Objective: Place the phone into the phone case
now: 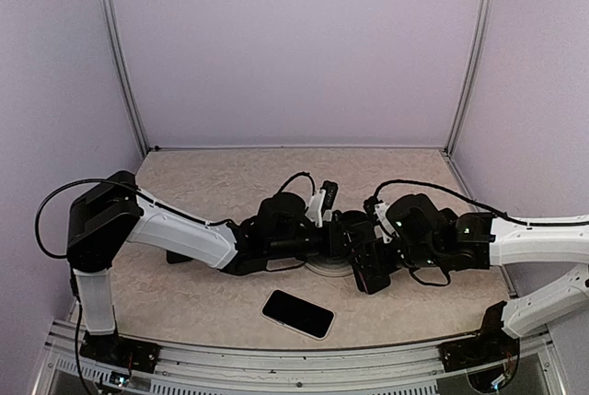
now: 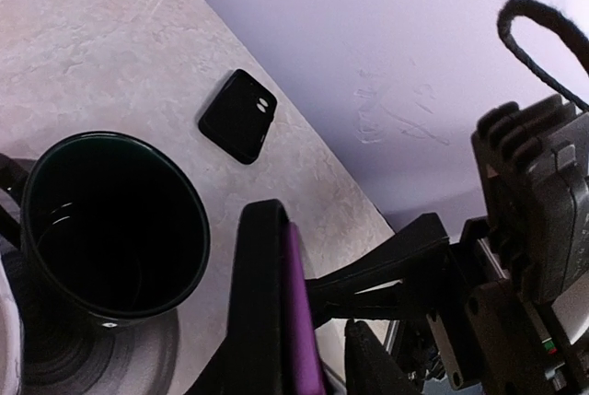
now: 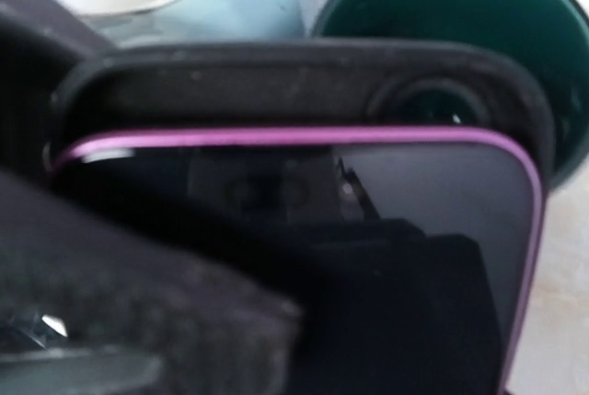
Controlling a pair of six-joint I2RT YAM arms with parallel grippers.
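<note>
The far half of the table (image 1: 230,167) is open from wall to wall. Mid-table is blocked where the left arm (image 1: 184,234) and right arm (image 1: 520,240) meet beside a green mug (image 2: 115,225), with the right gripper (image 1: 373,271) gripping the phone case (image 2: 262,321) on edge. A flat dark slab (image 1: 297,313) lies near centre, with room on either side.

phone (image 3: 386,192): black glass, purple rim. phone case (image 3: 276,82): matte black. mug (image 2: 189,202): dark green, inside near-black, possibly just shadow. table (image 1: 230,183): beige, marbled veining. walls (image 1: 294,45): pale lilac. arms (image 1: 184,234): white shells, black joints.
</note>
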